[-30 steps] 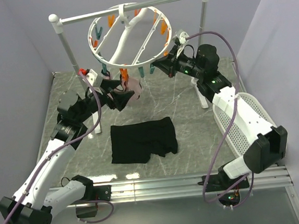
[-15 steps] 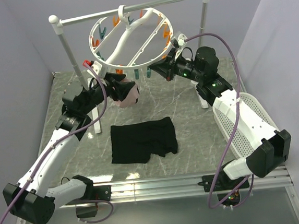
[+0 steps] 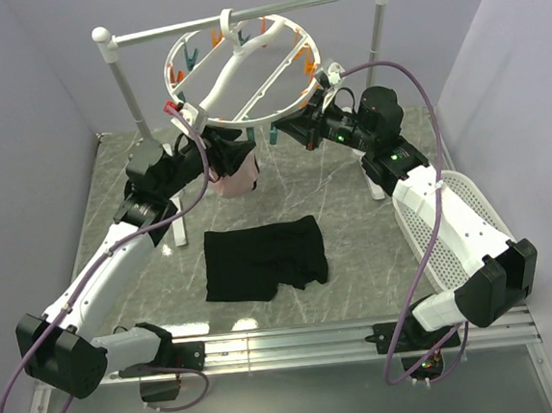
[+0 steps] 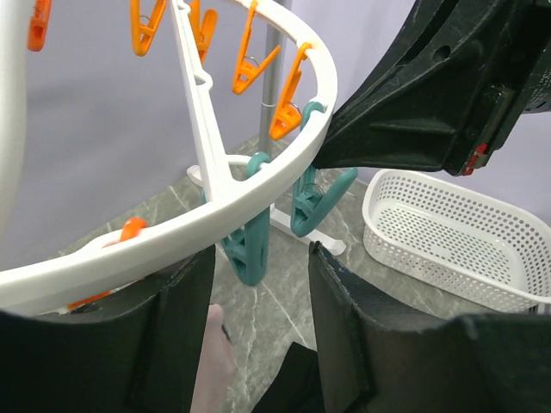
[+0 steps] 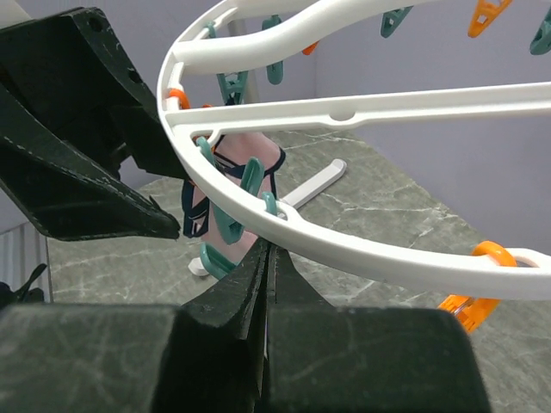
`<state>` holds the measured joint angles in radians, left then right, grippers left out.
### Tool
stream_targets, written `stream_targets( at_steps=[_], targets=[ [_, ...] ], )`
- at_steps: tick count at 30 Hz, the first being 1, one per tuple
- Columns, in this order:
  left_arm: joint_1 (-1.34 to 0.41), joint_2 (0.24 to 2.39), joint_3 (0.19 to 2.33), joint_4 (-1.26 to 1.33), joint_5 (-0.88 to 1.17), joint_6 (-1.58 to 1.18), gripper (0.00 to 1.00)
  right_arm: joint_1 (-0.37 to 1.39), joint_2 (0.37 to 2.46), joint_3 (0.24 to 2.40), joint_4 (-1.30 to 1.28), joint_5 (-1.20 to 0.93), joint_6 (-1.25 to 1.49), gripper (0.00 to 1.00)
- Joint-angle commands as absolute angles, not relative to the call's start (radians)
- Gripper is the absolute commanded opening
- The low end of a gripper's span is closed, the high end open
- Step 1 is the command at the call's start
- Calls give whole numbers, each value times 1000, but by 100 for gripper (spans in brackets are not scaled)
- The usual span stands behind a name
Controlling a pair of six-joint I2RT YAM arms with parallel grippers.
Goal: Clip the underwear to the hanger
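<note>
A: While a black cloth lies flat on the table (image 3: 353,200), centre of the top view, both arms are up at the hanger (image 5: 362,110). Why?
B: Prep, I judge. Right gripper (image 5: 269,248) closed, tips touching the ring's rim from below, likely steadying it against swing.
A: Left?
B: Left gripper (image 4: 261,251) just under the rim, jaws apart. Teal clip (image 4: 244,258) beyond the gap, pink garment (image 3: 235,183) hanging there. Nothing visibly pinched.
A: And the underwear?
B: That's the pink garment, right by the left gripper. Pick-up already done.
</note>
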<state>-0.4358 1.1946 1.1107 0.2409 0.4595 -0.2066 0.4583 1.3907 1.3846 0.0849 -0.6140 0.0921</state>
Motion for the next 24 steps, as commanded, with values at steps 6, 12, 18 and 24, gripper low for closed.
stream_targets(
  at_steps=[6, 12, 18, 24],
  targets=[
    [-453, 1230, 1173, 356, 489, -253, 49, 482, 1367, 1385, 107, -652, 123, 0],
    [-459, 1243, 1187, 368, 488, -275, 36, 489, 1365, 1385, 106, -655, 126, 0],
    [-460, 1238, 1190, 350, 485, -296, 7, 495, 1365, 1382, 103, -649, 120, 0],
    [-460, 1230, 1183, 321, 488, -311, 0, 497, 1361, 1385, 77, -643, 98, 0]
  ],
)
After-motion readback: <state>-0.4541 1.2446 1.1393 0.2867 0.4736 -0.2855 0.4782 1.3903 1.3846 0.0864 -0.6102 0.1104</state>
